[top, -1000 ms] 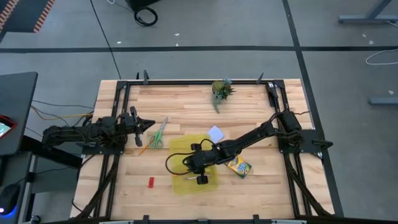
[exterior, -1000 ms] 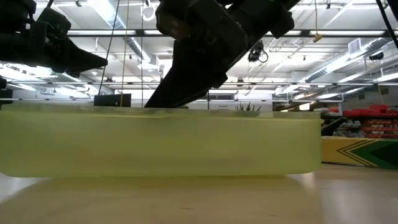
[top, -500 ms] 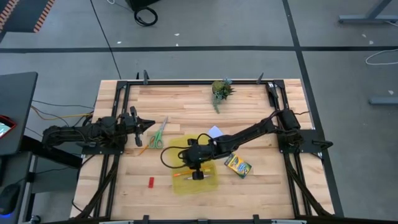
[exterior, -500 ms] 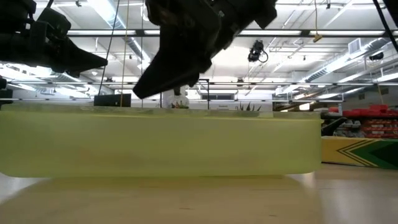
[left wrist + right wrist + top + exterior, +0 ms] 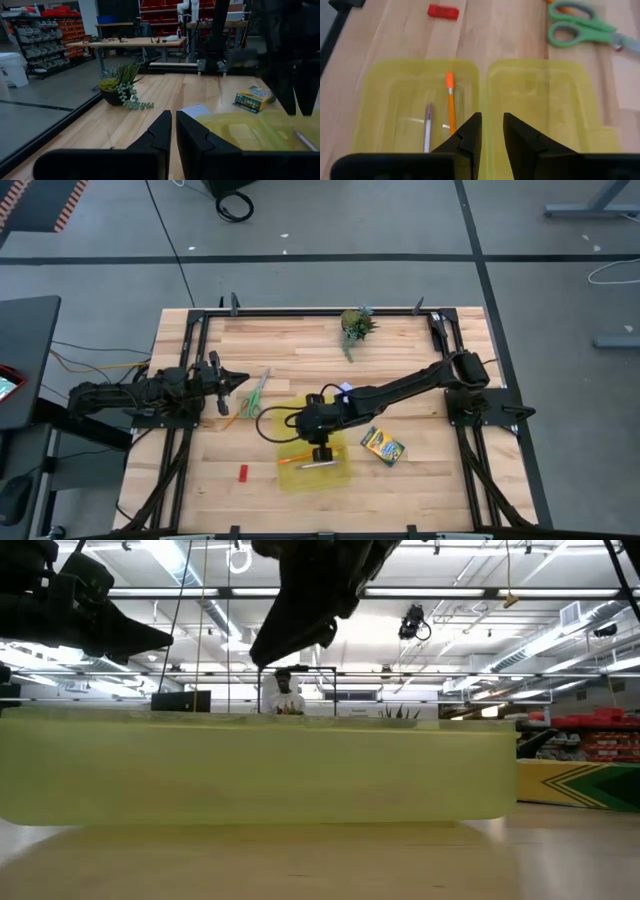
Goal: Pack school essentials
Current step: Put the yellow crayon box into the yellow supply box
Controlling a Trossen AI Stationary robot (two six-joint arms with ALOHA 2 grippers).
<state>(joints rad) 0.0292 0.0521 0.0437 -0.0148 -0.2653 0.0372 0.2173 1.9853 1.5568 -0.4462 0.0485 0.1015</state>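
The translucent yellow case (image 5: 540, 100) lies open on the table in two halves. An orange pencil (image 5: 451, 102) and a grey one (image 5: 427, 127) lie in its near half (image 5: 300, 464). My right gripper (image 5: 492, 131) hangs above the case's middle (image 5: 318, 442), open by a narrow gap and holding nothing. The green-handled scissors (image 5: 255, 395), red block (image 5: 242, 472), crayon box (image 5: 383, 446) and pale note pad (image 5: 347, 390) lie flat on the wood. My left gripper (image 5: 235, 380) waits shut, above the table beside the scissors.
A small potted plant (image 5: 355, 325) stands near the far edge. Black frame rails (image 5: 200, 360) run along the table's sides. Bare wood lies near the case and around the red block. In the low view the case wall (image 5: 260, 770) fills the foreground; a person (image 5: 283, 692) stands far behind.
My right gripper has risen from the case's near half and drawn back toward the far edge. The pencils in that half, partly covered by the gripper before, now show more, though it still hides part of the orange one. The left arm has kept still.
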